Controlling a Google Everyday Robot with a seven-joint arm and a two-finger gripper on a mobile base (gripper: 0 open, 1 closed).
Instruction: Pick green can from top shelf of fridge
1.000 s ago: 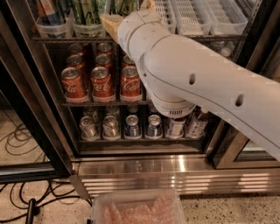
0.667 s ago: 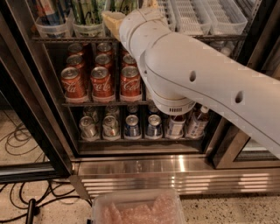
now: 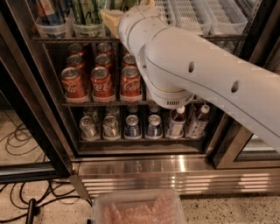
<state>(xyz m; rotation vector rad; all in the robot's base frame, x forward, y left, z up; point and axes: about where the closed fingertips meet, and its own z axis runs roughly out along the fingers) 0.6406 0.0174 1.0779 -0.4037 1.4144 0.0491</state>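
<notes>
gripper (image 3: 111,18) at top shelf (image 3: 52,39) of fridge (image 3: 175,168), just right of green can (image 3: 86,10), which stands in a clear bin (image 3: 87,30). grip state: cannot tell. can judged light, thin-walled, slick; take mid-body, moderate squeeze.

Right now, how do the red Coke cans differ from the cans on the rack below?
Colour: the red Coke cans are red with white script; the lower cans are silver, the right two bluish. Layout: the red Coke cans stand three columns wide, the lower cans four. Shared: all upright on wire racks. The end effector is at the top shelf, above both.
</notes>
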